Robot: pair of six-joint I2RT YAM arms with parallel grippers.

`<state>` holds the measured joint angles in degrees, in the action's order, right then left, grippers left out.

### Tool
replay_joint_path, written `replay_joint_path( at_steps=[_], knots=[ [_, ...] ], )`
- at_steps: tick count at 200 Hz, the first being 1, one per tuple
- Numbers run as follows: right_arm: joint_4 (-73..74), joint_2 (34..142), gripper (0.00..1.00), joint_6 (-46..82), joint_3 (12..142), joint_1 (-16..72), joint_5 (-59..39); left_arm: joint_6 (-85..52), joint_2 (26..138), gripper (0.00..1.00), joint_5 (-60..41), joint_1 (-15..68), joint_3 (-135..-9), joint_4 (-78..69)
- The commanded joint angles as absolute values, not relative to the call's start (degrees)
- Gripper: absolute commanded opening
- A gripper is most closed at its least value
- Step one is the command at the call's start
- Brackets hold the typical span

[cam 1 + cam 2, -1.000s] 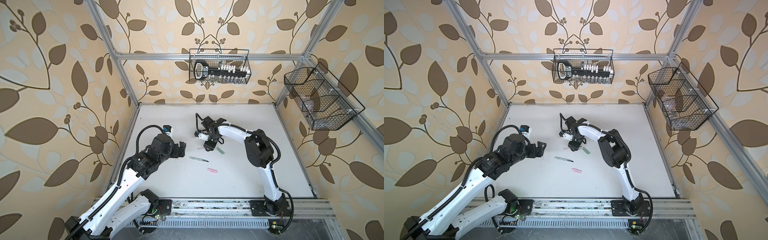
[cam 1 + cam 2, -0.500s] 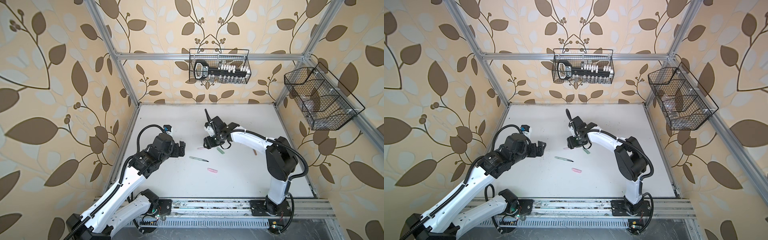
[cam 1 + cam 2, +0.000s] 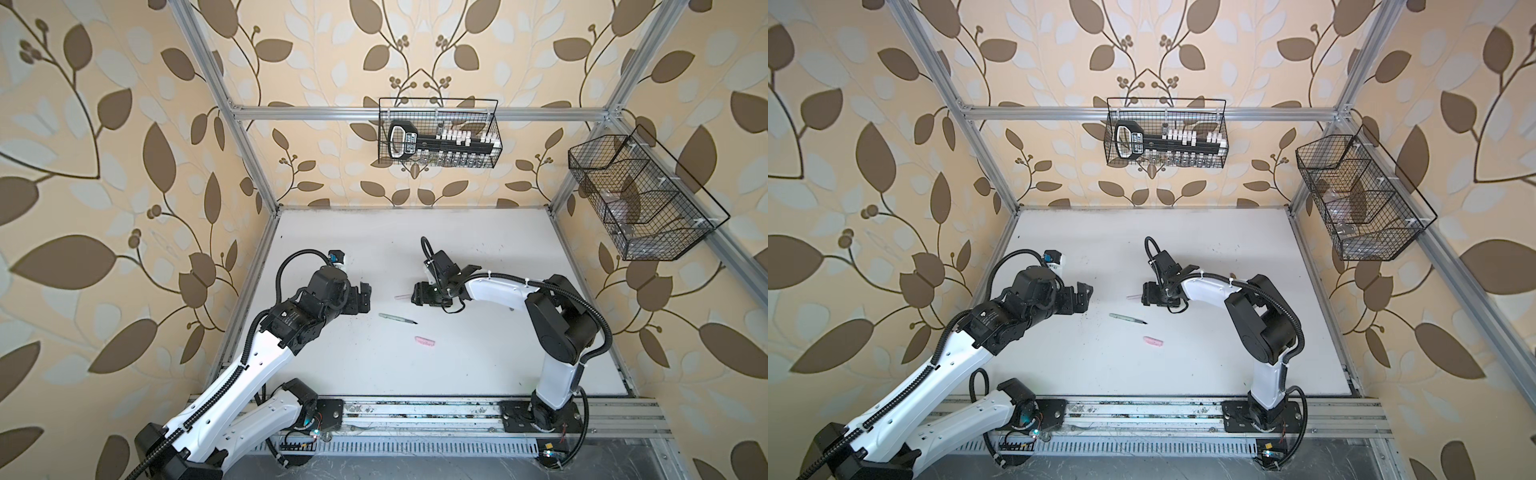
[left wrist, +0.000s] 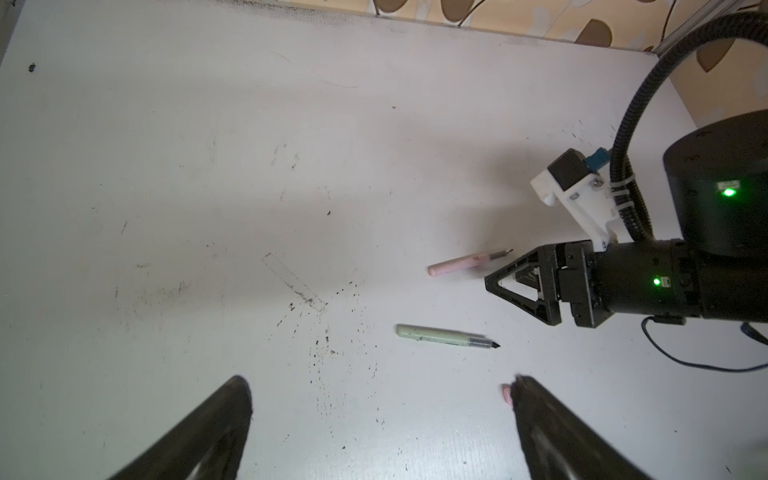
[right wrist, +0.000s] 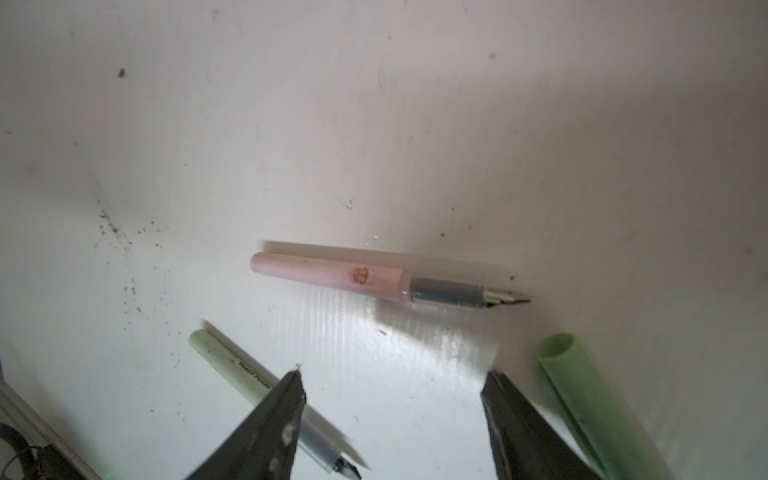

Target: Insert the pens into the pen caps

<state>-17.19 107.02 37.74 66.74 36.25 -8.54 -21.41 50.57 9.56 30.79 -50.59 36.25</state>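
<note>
In both top views my left claw (image 3: pixel 365 297) hangs wide open and empty at centre left of the white table (image 3: pixel 478 365). My right claw (image 3: pixel 417 293) faces it from centre right. The pink pen (image 3: pixel 402 296) lies just beside my right fingertips, with the green pen (image 3: pixel 397 318) below it in the frame. The pink cap (image 3: pixel 425 341) is lower again, apart from both. Neither pen is capped.

From my left wrist, my left claw (image 4: pixel 382 399) shows 2 fingers spread with nothing between them. The pink cap (image 4: pixel 506 392) peeks out beside 1 finger. The green pen (image 4: pixel 440 334) lies nearer than the pink pen (image 4: pixel 461 264), whose nib end is close to my right claw (image 4: pixel 492 282).

From my right wrist, my right claw (image 5: pixel 392 382) stands parted and holds nothing. The pink pen (image 5: pixel 332 274) lies just beyond its tips, the green pen (image 5: pixel 232 365) runs partly behind 1 finger, and a green cap (image 5: pixel 582 395) sits beside the other. In the top views, a brown pen or cap is mostly hidden by my right arm.

As I judge it, the round pink pen could roll away if 1 finger touches it first. A pinch near the nib would leave no free end for the cap. A careless sweep could also knock the green cap.
</note>
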Motion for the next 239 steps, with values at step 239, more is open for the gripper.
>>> replay_joint_path(
  at_steps=[239],
  knots=[
    [-25.42,124.62,0.74,37.34,90.66,35.13,6.41,-20.57,47.93,0.99,9.93,30.88,-50.10,36.00]
  ],
)
